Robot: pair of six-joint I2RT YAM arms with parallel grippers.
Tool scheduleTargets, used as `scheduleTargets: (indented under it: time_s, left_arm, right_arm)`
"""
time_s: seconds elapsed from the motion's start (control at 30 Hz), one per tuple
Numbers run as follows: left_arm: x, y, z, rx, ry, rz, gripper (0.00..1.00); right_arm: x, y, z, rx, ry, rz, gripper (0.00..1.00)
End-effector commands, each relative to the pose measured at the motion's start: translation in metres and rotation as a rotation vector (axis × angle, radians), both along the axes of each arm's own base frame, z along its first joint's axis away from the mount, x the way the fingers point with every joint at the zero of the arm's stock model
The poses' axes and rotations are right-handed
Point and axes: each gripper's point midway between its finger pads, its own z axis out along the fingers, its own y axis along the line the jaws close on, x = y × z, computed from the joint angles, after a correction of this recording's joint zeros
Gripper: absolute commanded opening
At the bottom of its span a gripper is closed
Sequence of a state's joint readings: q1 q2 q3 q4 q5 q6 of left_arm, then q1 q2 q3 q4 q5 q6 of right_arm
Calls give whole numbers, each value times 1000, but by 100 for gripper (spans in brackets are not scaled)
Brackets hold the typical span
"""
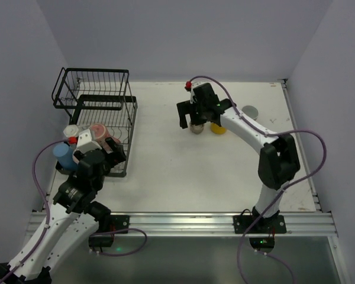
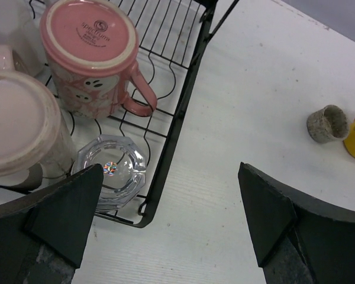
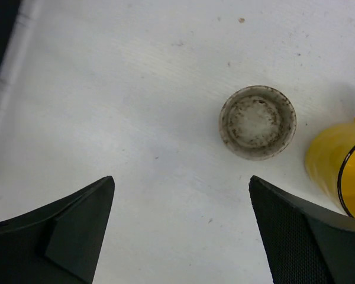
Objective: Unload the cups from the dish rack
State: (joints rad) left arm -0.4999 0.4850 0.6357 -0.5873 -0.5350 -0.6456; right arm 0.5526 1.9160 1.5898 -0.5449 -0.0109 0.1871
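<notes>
Bare table (image 1: 177, 171) lies open between the dish rack (image 2: 173, 133), beige cup (image 3: 258, 122) and yellow cup (image 3: 334, 160).

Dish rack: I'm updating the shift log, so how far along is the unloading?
Done: the beige cup and yellow cup are out on the table. In hand: nothing; the right gripper is open above the beige cup, the left gripper open by the dish rack. Left: at least the pink mug, clear glass and blue cup.

White table (image 1: 165, 177) sitting boxed in by plain pale grey walls (image 1: 183, 35) at nine, twelve and three o'clock. Aluminium rail (image 1: 183, 222) running along its six o'clock edge. Light falling soft and even.
</notes>
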Motion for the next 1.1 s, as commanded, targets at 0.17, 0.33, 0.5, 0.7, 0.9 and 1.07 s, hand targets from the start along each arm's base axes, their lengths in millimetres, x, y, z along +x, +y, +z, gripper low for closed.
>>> scheduleTargets:
  time_s: [0.17, 0.33, 0.5, 0.7, 0.9, 1.07]
  left_arm:
    - [-2, 26, -51, -23, 101, 249, 100]
    - [1, 33, -66, 10, 127, 316, 100]
    - [11, 35, -74, 62, 143, 347, 100]
    - [16, 37, -85, 94, 161, 381, 95]
    - [23, 43, -86, 141, 148, 416, 89]
    - [27, 42, -86, 161, 136, 406, 68]
  right_arm:
    - [-68, 21, 97, 361, -175, 105, 96]
    - [-97, 15, 102, 424, -201, 139, 94]
    - [-106, 11, 119, 459, -239, 151, 93]
    - [-110, 10, 123, 477, -253, 154, 92]
    - [-111, 10, 124, 489, -260, 153, 91]
    - [-112, 12, 122, 494, -249, 154, 91]
